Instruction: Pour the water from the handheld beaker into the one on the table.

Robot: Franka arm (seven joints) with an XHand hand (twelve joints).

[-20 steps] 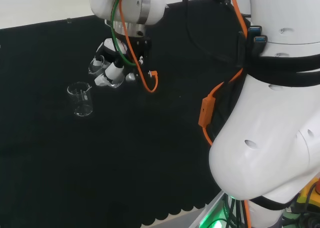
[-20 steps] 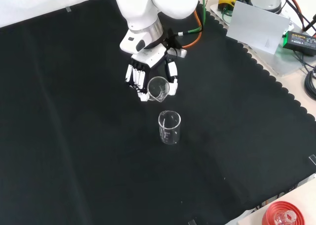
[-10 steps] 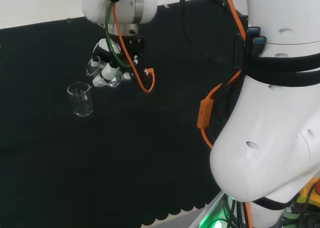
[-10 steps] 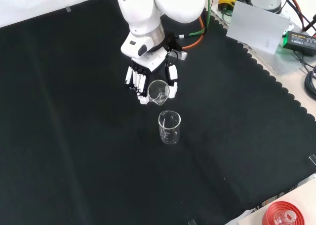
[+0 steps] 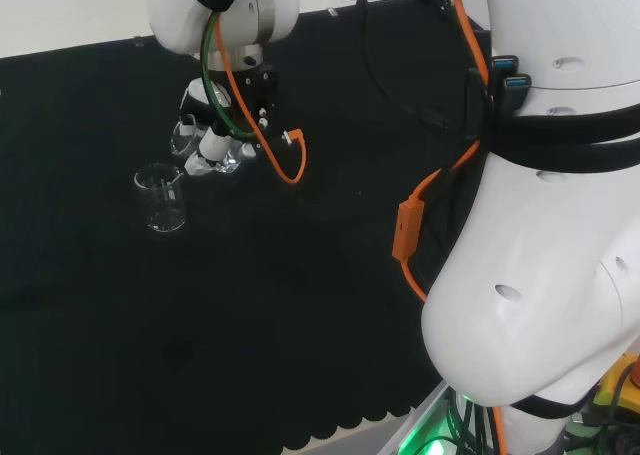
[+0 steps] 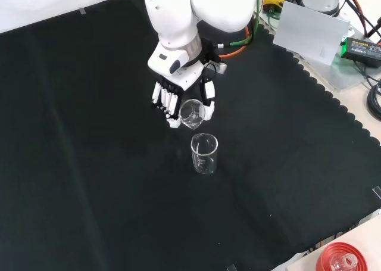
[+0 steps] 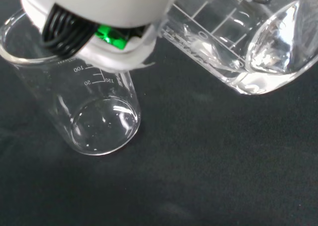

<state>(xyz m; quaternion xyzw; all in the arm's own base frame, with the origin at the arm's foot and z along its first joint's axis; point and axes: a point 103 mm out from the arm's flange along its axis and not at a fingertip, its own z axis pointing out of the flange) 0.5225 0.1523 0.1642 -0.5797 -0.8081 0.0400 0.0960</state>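
Observation:
A clear glass beaker (image 6: 204, 153) stands upright on the black cloth; it shows too in the head view (image 5: 161, 198) and close up in the wrist view (image 7: 94, 116). Just beyond it in the front view, the black and white hand (image 6: 178, 95) has its fingers curled round a second clear beaker (image 6: 191, 114), which is tilted with its mouth toward the standing one. In the head view the hand (image 5: 212, 143) hangs to the right of and above the table beaker. The wrist view shows the held beaker (image 7: 248, 42) on a slant with a little water in it.
Beside the bench at the front view's right edge lie a grey box (image 6: 311, 31) and cables. A red ribbed ring (image 6: 342, 261) with glassware sits at the bottom right corner. The arm's big white links (image 5: 540, 215) take up the head view's right side.
The hand has moved a little toward the table beaker with the held beaker, leftward in the head view. The table beaker has not moved.

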